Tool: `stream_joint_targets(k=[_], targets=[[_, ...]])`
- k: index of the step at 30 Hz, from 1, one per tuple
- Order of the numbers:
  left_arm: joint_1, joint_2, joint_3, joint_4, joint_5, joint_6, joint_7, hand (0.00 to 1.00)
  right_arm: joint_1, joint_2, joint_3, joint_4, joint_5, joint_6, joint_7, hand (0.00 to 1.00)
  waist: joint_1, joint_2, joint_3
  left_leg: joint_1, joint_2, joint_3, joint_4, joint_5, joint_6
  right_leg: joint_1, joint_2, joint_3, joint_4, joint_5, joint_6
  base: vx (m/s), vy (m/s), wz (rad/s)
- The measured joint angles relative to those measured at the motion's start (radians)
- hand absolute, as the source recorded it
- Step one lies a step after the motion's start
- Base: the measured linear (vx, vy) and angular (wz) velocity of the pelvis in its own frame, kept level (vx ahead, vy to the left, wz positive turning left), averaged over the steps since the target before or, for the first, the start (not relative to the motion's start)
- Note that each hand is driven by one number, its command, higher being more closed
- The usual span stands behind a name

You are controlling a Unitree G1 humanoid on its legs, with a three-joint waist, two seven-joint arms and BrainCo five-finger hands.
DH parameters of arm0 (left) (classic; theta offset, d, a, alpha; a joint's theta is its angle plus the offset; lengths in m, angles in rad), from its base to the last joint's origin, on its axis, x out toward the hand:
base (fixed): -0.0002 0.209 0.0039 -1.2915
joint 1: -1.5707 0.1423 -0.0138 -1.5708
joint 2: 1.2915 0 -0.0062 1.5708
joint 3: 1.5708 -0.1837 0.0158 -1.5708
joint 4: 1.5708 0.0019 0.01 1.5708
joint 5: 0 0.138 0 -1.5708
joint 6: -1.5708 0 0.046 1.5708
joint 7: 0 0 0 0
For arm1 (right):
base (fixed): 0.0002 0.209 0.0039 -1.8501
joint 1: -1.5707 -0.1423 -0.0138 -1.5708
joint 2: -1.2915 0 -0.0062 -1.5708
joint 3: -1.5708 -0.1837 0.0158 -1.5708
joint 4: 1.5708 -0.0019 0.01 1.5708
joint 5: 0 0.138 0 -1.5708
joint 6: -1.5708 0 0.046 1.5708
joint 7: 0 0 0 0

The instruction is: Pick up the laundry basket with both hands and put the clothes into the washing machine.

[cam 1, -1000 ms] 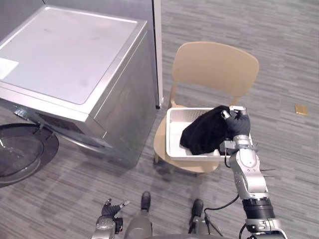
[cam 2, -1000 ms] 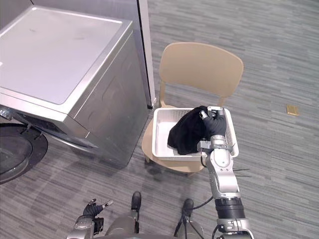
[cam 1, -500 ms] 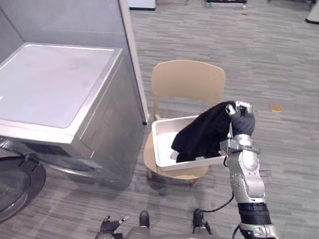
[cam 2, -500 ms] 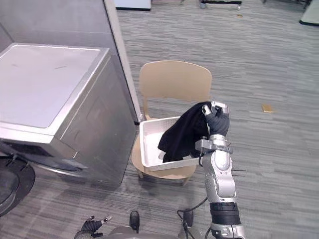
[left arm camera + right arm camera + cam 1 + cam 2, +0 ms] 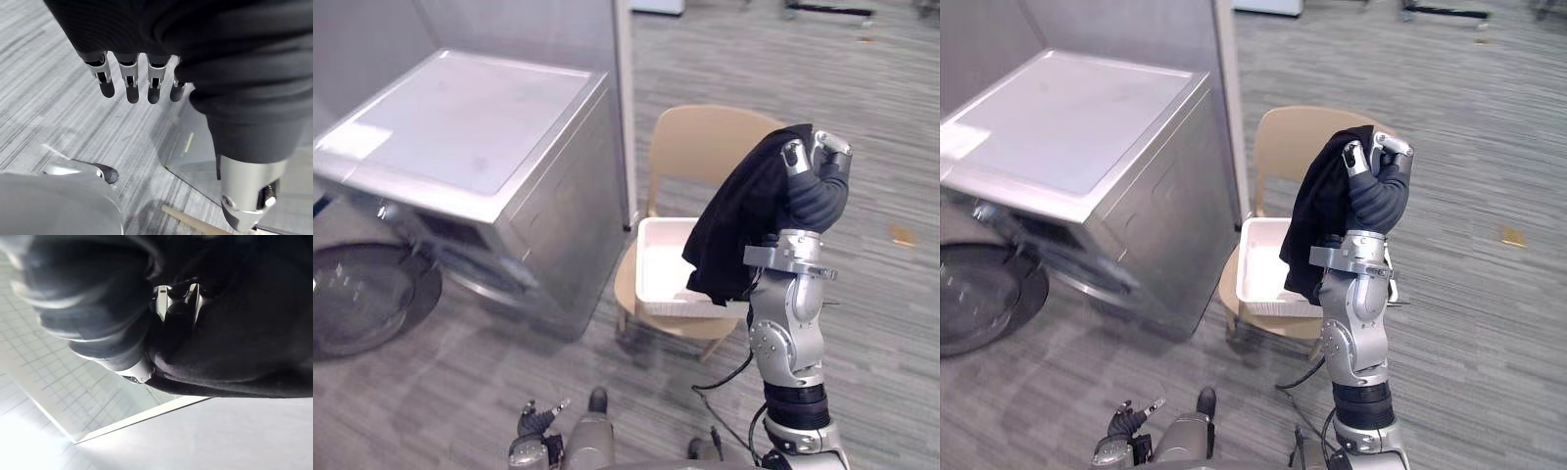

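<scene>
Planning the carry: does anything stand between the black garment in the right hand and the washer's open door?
No loose object. The black garment, gripped by the right hand over the basket, hangs beside the washing machine; its open door lies round the front corner, so the machine itself intervenes.

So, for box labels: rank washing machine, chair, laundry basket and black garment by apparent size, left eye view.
1. washing machine
2. chair
3. black garment and laundry basket, unranked: the garment hangs nearer the camera, covering part of the basket.
</scene>
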Motion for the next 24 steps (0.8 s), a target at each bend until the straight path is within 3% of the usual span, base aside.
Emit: stream_joint_targets(k=[1, 2, 3, 4, 6, 7, 9, 12, 14, 19, 24], targets=[[0.031, -0.002, -0.04, -0.071, 0.0, -0.002, -0.001, 0.0, -0.017, -0.008, 0.019, 0.0, -0.019, 0.003, 0.001, 1.0, 0.0, 0.012, -0.008, 0.015, 0.003, 0.016, 0.141, 0.052, 0.002, 0.005, 0.006, -0.026, 0.006, 0.0, -0.002, -0.11, -0.154, 0.78], [0.047, -0.002, -0.055, -0.103, 0.0, -0.006, -0.003, 0.0, -0.02, -0.016, 0.029, -0.003, -0.027, 0.002, 0.004, 1.0, -0.003, 0.022, -0.013, 0.029, 0.003, 0.031, 0.122, 0.055, -0.021, 0.01, 0.014, -0.048, 0.009, -0.001, -0.002, -0.12, -0.162, 1.05], [0.045, 0.008, -0.085, -0.155, 0.001, -0.021, -0.01, 0.0, -0.026, -0.027, 0.029, -0.006, -0.046, -0.001, 0.01, 1.0, -0.021, 0.015, -0.018, 0.051, -0.02, 0.016, -0.004, 0.17, -0.08, 0.016, 0.005, -0.077, -0.012, 0.003, -0.01, -0.16, -0.091, 1.18], [0.026, 0.016, -0.097, -0.208, 0.001, -0.028, -0.019, 0.0, -0.042, -0.028, 0.024, 0.001, -0.058, 0.001, 0.017, 1.0, -0.023, -0.002, -0.027, 0.085, -0.033, -0.009, -0.068, 0.183, -0.072, 0.019, -0.01, -0.118, -0.062, 0.028, -0.022, -0.17, -0.087, 1.14], [0.019, 0.025, -0.123, -0.295, 0.001, -0.041, -0.021, 0.0, -0.05, -0.039, 0.034, 0.004, -0.065, 0.004, 0.05, 1.0, -0.029, -0.003, -0.028, 0.123, -0.037, 0.026, 0.011, 0.069, -0.08, 0.036, -0.011, -0.162, -0.109, 0.064, -0.024, -0.13, -0.063, 0.79], [0.013, 0.027, -0.144, -0.329, 0.002, -0.054, -0.022, 0.0, -0.043, -0.048, 0.036, 0.004, -0.067, 0.005, 0.059, 1.0, -0.031, 0.005, -0.035, 0.178, -0.036, 0.04, -0.048, 0.059, -0.096, 0.042, -0.002, -0.179, -0.131, 0.082, -0.018, -0.11, -0.024, 0.8], [-0.029, 0.039, -0.202, -0.41, 0.011, -0.079, -0.024, 0.0, -0.028, -0.07, 0.034, 0.028, -0.077, 0.005, 0.089, 1.0, -0.034, 0.031, -0.051, 0.283, -0.034, 0.032, -0.215, 0.074, -0.116, 0.042, 0.02, -0.22, -0.152, 0.101, -0.006, -0.11, 0.095, 0.62], [-0.091, 0.07, -0.258, -0.505, 0.057, -0.12, -0.028, 0.0, -0.022, -0.065, 0.077, 0.102, -0.085, 0.023, 0.132, 1.0, -0.029, 0.025, -0.052, 0.32, -0.021, 0.045, -0.251, 0.045, -0.148, 0.045, 0.034, -0.234, -0.142, 0.116, 0.006, -0.09, 0.105, 0.15], [-0.13, 0.112, -0.282, -0.532, 0.103, -0.147, -0.026, 0.0, -0.023, -0.046, 0.184, 0.134, -0.093, 0.041, 0.171, 1.0, -0.027, -0.003, -0.063, 0.318, -0.04, 0.057, -0.23, 0.036, -0.133, 0.048, 0.021, -0.207, -0.15, 0.14, 0.023, -0.14, 0.127, -0.15], [-0.228, 0.136, -0.34, -0.532, 0.191, -0.151, 0.016, 0.0, -0.091, -0.021, 0.354, 0.152, -0.089, 0.041, 0.231, 1.0, -0.029, -0.011, -0.069, 0.325, -0.068, 0.069, -0.23, 0.038, -0.119, 0.053, 0.0, -0.179, -0.166, 0.171, 0.033, -0.09, 0.093, -0.06], [-0.353, 0.131, -0.444, -0.518, 0.26, -0.151, 0.066, 0.0, -0.185, 0.032, 0.502, 0.2, -0.006, 0.04, 0.252, 1.0, -0.031, -0.015, -0.08, 0.324, -0.071, 0.079, -0.232, 0.049, -0.115, 0.058, 0.006, -0.169, -0.2, 0.197, 0.026, -0.02, 0.014, -0.07]])
